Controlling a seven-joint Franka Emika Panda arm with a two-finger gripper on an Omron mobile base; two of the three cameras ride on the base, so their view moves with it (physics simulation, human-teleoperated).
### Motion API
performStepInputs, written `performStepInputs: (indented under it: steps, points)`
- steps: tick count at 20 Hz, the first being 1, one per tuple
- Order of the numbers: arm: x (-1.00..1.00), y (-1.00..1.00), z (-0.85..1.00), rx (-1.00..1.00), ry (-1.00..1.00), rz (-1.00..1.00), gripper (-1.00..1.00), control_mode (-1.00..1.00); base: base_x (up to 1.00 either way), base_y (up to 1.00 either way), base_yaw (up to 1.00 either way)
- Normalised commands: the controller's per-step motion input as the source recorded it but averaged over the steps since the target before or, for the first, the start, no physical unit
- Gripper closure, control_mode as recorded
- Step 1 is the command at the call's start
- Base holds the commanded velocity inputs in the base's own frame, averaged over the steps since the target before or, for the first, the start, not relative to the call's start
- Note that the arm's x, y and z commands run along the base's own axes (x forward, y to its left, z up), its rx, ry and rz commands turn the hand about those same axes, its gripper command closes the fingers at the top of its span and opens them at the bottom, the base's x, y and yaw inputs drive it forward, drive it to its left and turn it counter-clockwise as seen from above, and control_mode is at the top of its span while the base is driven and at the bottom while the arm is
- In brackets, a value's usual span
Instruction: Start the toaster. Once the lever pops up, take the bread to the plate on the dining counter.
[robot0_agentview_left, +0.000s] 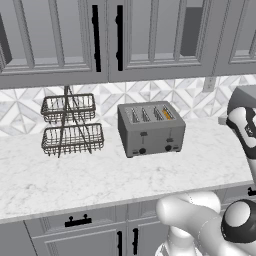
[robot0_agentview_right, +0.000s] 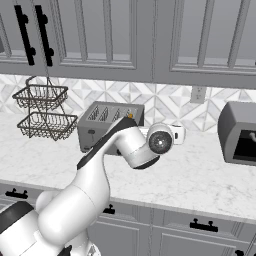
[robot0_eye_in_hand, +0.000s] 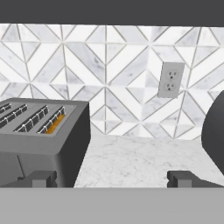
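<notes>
First step done: the end effector (robot0_eye_in_hand: 112, 178), released and empty, is hovering right of the toaster (robot0_agentview_left: 151, 128); bread (robot0_agentview_left: 167, 114) is sitting slotted. Next: waiting for the lever to pop up.

Rendered home kitchen: grey panelled wall cabinets (robot0_agentview_left: 60, 40) with black handles above a white marble countertop (robot0_agentview_left: 100, 180), diamond-patterned tile backsplash (robot0_eye_in_hand: 109, 74) with wall outlet (robot0_eye_in_hand: 169, 79), four-slot toaster (robot0_agentview_left: 151, 128), two-tier wire basket (robot0_agentview_left: 70, 125).

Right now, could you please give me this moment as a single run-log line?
phase: waiting for the toast | gripper: open, empty, beside toaster | bread: in rightmost slot | right lever: pressed
</notes>
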Motion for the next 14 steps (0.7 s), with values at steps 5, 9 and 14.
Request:
performStepInputs:
  steps: [5,9,14]
  points:
    - [0.00,0.00,0.00,0.00,0.00,0.00,-1.00,-1.00,0.00,0.00,0.00]
    - [0.00,0.00,0.00,0.00,0.00,0.00,-1.00,-1.00,0.00,0.00,0.00]
    - [0.00,0.00,0.00,0.00,0.00,0.00,-1.00,-1.00,0.00,0.00,0.00]
